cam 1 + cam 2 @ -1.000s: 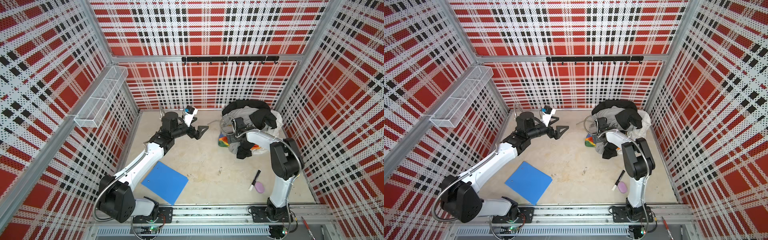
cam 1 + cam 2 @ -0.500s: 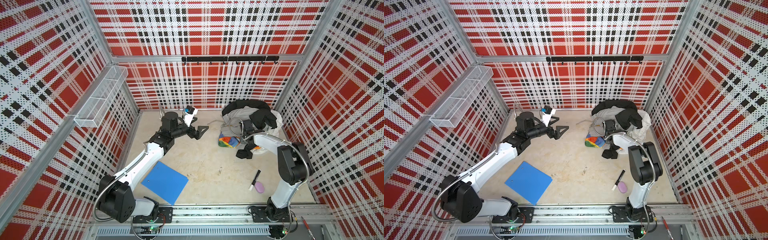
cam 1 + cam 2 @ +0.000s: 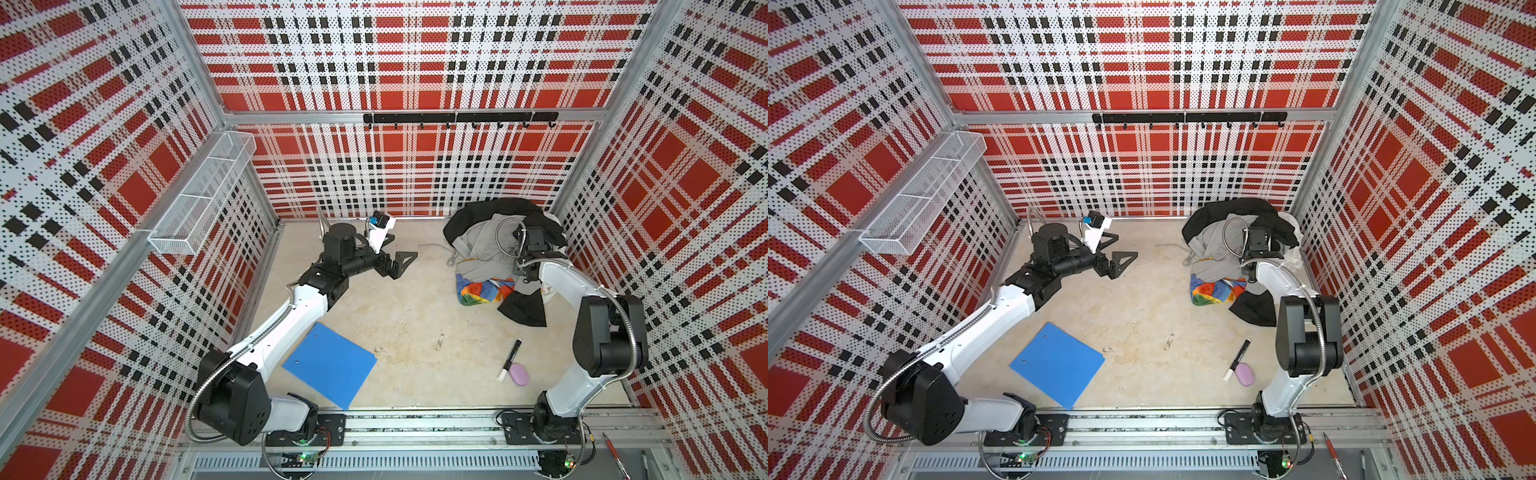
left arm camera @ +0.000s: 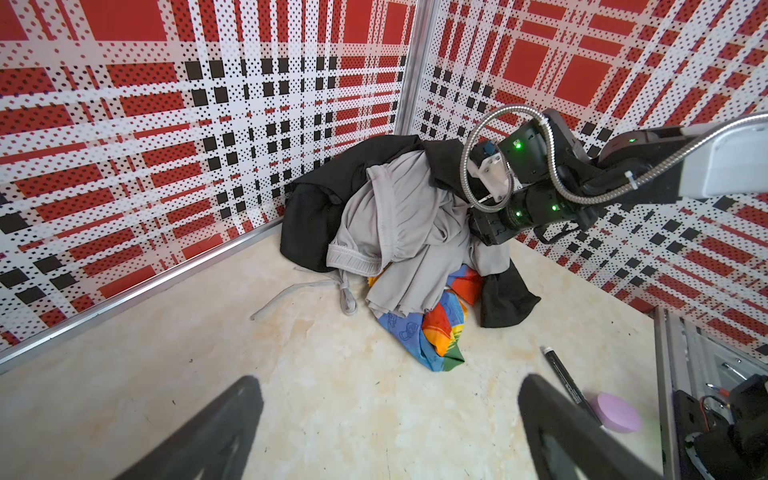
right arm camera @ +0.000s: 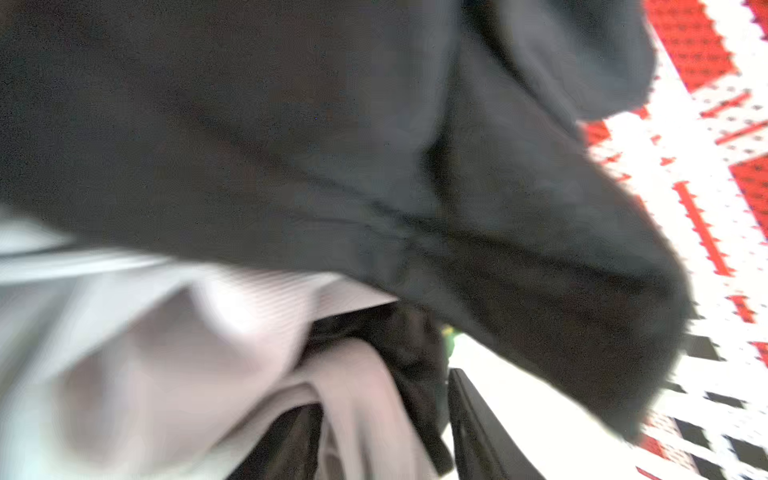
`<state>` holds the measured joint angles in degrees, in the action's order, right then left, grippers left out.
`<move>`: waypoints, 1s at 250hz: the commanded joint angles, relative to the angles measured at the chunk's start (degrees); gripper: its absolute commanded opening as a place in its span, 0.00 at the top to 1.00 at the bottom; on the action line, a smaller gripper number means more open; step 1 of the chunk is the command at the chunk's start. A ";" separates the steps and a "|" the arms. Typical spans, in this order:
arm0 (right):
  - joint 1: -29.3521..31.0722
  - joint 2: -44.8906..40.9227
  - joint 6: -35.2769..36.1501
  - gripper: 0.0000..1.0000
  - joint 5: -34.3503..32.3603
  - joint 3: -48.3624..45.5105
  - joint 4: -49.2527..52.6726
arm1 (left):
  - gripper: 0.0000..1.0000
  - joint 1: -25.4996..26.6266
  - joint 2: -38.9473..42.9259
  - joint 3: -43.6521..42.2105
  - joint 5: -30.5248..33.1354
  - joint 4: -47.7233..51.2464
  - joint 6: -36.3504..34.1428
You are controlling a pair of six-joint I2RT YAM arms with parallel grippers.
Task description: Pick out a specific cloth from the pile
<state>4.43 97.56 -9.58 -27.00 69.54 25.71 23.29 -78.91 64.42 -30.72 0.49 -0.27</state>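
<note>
Left gripper (image 3: 400, 249): jaws spread full wide, holding nothing, touching nothing. Hovering over bare worktop (image 3: 415, 324), well apart from the pile (image 3: 490, 232), off to its left in both top views. Left wrist view agrees: fingers (image 4: 216, 428) far apart, only worktop between.

Right gripper (image 4: 489, 232): nosed into the upper part of the pile, pressed against the grey garment (image 4: 395, 232) and the black garment (image 4: 316, 224). Jaws buried in fabric, about half open, can't tell whether clamped on anything. Right wrist view blurred, mostly black fabric over pale grey folds. Both dark fingers (image 5: 478, 424) visible there, apart, grey fabric between.

The cloth (image 3: 484, 291): rainbow patches, bunched on the worktop at the foot of the pile, on the marker pen (image 3: 510, 359) side. Partly under the grey garment, touching a black flap beside it. Lying below the visible body of the right gripper, not lifted.
</note>
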 commanded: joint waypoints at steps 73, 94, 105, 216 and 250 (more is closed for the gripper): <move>13.77 -9.68 -6.09 0.27 11.66 -9.00 -6.16 | 0.01 0.08 0.34 1.67 -0.39 -0.24 0.03; 15.32 -11.02 -9.24 0.27 14.33 -11.55 -7.32 | 0.01 0.09 0.43 1.74 -0.39 -0.25 0.03; 16.01 -11.54 -10.78 0.27 15.66 -12.92 -8.01 | 0.01 0.01 0.37 1.75 -0.48 -0.23 0.13; 19.58 -6.35 -14.49 0.35 20.99 -17.51 -13.55 | 0.01 0.17 0.60 1.74 -0.31 -0.07 0.03; 19.65 -5.14 -14.72 0.51 19.40 -17.52 -13.32 | 0.01 0.22 0.66 1.77 -0.40 -0.06 -0.02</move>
<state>23.90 91.31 -23.75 -6.92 52.47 15.14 23.29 -78.91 64.42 -30.81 0.51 -0.27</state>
